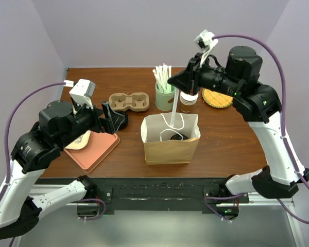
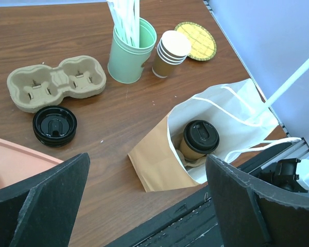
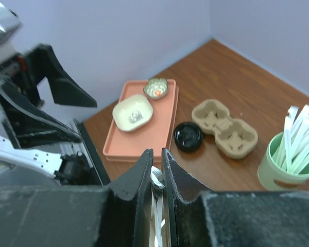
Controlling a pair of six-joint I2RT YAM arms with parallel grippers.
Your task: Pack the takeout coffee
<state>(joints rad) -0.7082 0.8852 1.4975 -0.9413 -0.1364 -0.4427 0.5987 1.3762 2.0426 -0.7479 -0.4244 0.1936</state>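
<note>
Standing inside one paper bag point(image 2: 149, 162): one takeout coffee point(image 2: 200, 138).

Takeout coffee point(image 1: 176, 137) sits inside the paper bag point(image 1: 170, 150); right fingers point(image 1: 172, 81) pinch a white straw point(image 1: 175, 105).

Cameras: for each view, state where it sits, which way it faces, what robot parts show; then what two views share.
Top external: above and behind the bases, looking down on the table; left arm and right arm show.
Left wrist: on the left arm, looking down past its open fingers at the coffee inside the paper bag.
Right wrist: high up, facing left over the tray; its fingers pinch a white strip; left arm visible.
Shared: both wrist views show the cup carrier and black lid.
</note>
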